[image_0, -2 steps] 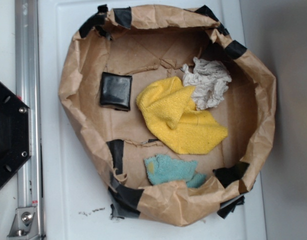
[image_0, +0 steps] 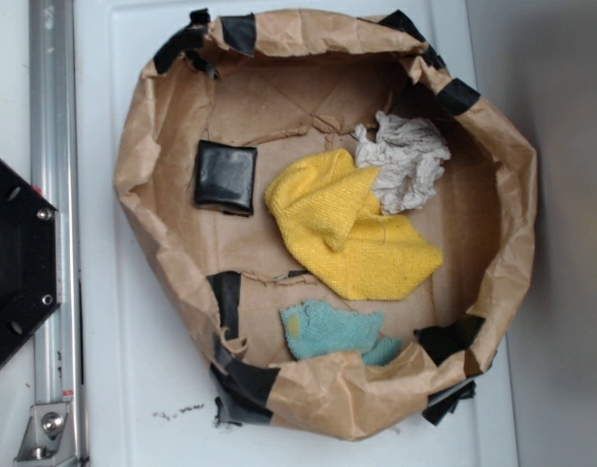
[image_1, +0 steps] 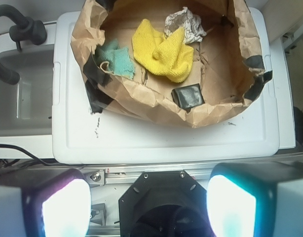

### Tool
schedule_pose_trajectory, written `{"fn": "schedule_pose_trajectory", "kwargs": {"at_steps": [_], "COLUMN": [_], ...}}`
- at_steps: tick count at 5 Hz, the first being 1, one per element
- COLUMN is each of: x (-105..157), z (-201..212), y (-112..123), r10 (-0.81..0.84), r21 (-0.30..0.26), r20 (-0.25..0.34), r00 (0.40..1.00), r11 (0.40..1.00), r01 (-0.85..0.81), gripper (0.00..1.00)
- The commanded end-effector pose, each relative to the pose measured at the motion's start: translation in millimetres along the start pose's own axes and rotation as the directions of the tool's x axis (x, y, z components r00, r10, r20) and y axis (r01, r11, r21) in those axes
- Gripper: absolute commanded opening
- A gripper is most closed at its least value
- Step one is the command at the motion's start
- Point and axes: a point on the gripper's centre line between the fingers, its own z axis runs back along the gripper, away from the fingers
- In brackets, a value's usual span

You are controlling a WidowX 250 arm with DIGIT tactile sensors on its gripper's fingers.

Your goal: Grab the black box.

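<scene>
White moulded plastic tabletop point(image_0: 133, 370) carries the work area, with an aluminium rail point(image_0: 48, 243) and a large black hexagonal plate with screws point(image_0: 17, 263) along its edge.

Jaws: the gripper point(image_1: 149, 205) appears only in the wrist view, as two pale, glowing pads at the lower corners of the frame. They stand wide apart, at or near full opening, with nothing between them and nothing touching them. It sits over the hexagonal plate, well apart from the bin.

Container: a crumpled brown paper bin point(image_0: 517, 224), rim rolled and patched with strips of black tape point(image_0: 242, 384), rests on the tabletop.

Task item: the small flat square glossy black box point(image_0: 226, 176) lies flat on the bin floor, close to the bin wall on the side nearest the hexagonal plate. It is clear of the folded yellow woven cloth point(image_0: 352, 233), which lies just beside it toward the bin centre. A crumpled grey-white rag point(image_0: 405, 161) rests against the cloth's far side; a teal cloth scrap point(image_0: 333, 331) lies near the taped rim.

Handling assessment: the box looks rigid and light, with rounded corners and a sheen suggesting a slippery surface. Judged best grip: across two opposite straight sides, pads low and square, avoiding corners. The nearby paper wall may crowd one pad.
</scene>
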Motion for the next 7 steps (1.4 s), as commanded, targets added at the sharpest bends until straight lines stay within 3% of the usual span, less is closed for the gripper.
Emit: {"fn": "schedule_pose_trajectory", "kwargs": {"at_steps": [1,2,3,4,5,6,7], "x": [89.6,119.0,108.7,79.6,62.1,59.8,73.2], "z": [-63.9,-118.5,-171.7,-199.9,-216.3,-229.0,-243.0], "y": [74.9,74.3,57.0,35.9,50.5,82.5,84.4], "r10": [-0.053,-0.12,-0.199,-0.252,-0.209,-0.147,-0.146], "r21": [0.068,0.06,0.065,0.035,0.039,0.045,0.056], "r20": [-0.055,-0.108,-0.201,-0.247,-0.285,-0.275,-0.265], "r00": [0.997,0.987,0.959,0.936,0.935,0.95,0.953], "r11": [0.996,0.99,0.974,0.963,0.973,0.985,0.985], "r01": [0.056,0.127,0.216,0.269,0.229,0.165,0.166], "gripper": [1.0,1.0,1.0,1.0,1.0,1.0,1.0]}}
